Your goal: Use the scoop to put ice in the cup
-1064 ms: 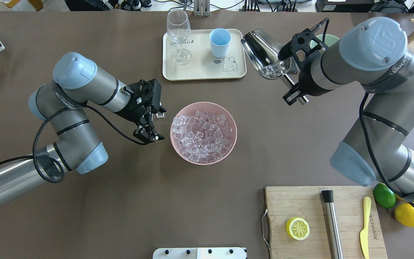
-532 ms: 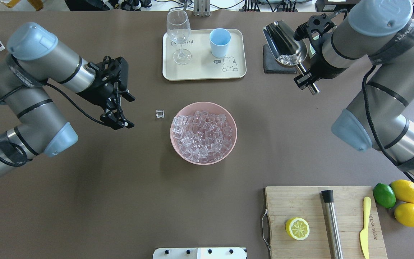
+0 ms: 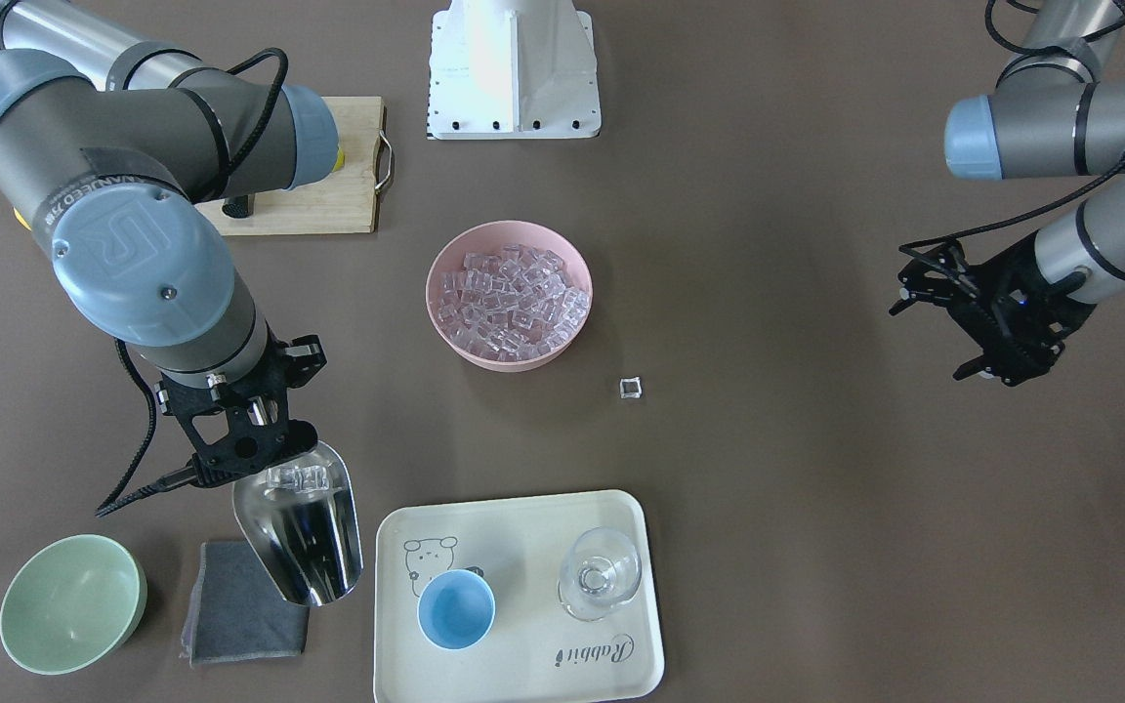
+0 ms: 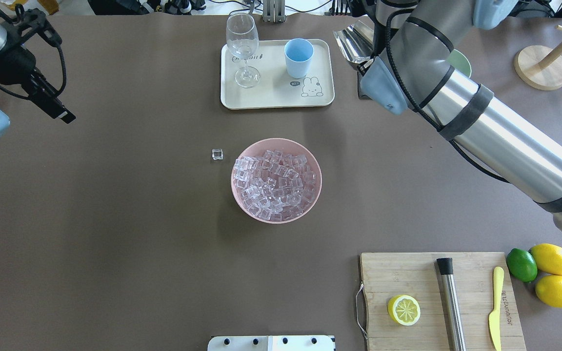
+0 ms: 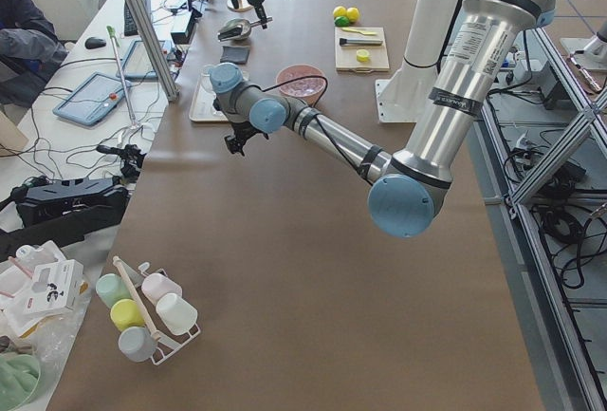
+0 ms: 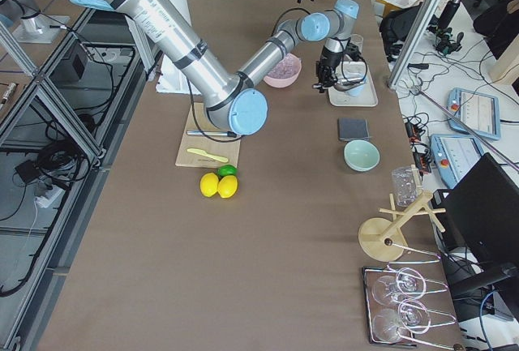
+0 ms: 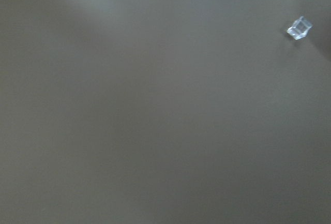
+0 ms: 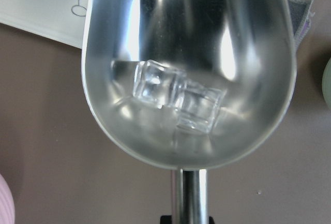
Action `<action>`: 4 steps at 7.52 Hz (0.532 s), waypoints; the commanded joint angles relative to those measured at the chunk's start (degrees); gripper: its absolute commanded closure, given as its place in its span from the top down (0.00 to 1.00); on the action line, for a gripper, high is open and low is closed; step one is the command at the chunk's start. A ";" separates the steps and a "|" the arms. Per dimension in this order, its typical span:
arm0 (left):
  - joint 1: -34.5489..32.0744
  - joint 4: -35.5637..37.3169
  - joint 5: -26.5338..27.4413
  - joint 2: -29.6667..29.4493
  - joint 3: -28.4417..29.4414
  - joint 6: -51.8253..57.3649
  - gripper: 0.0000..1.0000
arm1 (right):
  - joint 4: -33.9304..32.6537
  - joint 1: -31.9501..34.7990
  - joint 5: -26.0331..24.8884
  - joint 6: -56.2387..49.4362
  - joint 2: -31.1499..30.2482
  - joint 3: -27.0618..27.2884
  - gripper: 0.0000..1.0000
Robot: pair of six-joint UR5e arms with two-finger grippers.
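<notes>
My right gripper [image 3: 248, 444] is shut on the handle of the steel scoop [image 3: 304, 537], held above the table beside the tray. The arm hides the gripper in the overhead view, where only the scoop's mouth [image 4: 354, 44] shows. A few ice cubes [image 8: 178, 97] lie at the back of the scoop [image 8: 189, 38]. The light-blue cup [image 4: 298, 57] stands upright on the tray, to one side of the scoop [image 3: 455, 608]. The pink bowl [image 4: 312, 202] holds many ice cubes [image 4: 276, 180]. One loose cube [image 4: 217, 154] lies on the table. My left gripper [image 3: 926, 337] is open and empty, far off to the left.
The cream tray [image 4: 276, 100] also bears a wine glass [image 4: 242, 44]. A grey cloth [image 3: 240, 605] and a pale green bowl [image 3: 72, 602] lie by the scoop. A cutting board [image 4: 408, 273] holds a lemon half, a steel cylinder [image 4: 449, 302] and a yellow knife. Lemons and a lime [image 4: 554, 273] lie beside it.
My left gripper has drawn away to the left and back, leaving the loose cube by the bowl. My right arm has swung and shifted the scoop with its cubes along the tray's side.
</notes>
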 commanded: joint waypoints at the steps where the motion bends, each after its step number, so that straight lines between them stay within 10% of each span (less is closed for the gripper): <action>1: -5.67 9.05 -0.01 1.03 -0.02 -0.05 0.98 | -2.87 -0.07 1.00 -0.37 7.89 -8.04 0.00; 4: -13.13 12.93 3.14 4.18 0.07 0.47 0.98 | -3.05 -1.65 3.19 -0.20 12.31 -15.16 0.00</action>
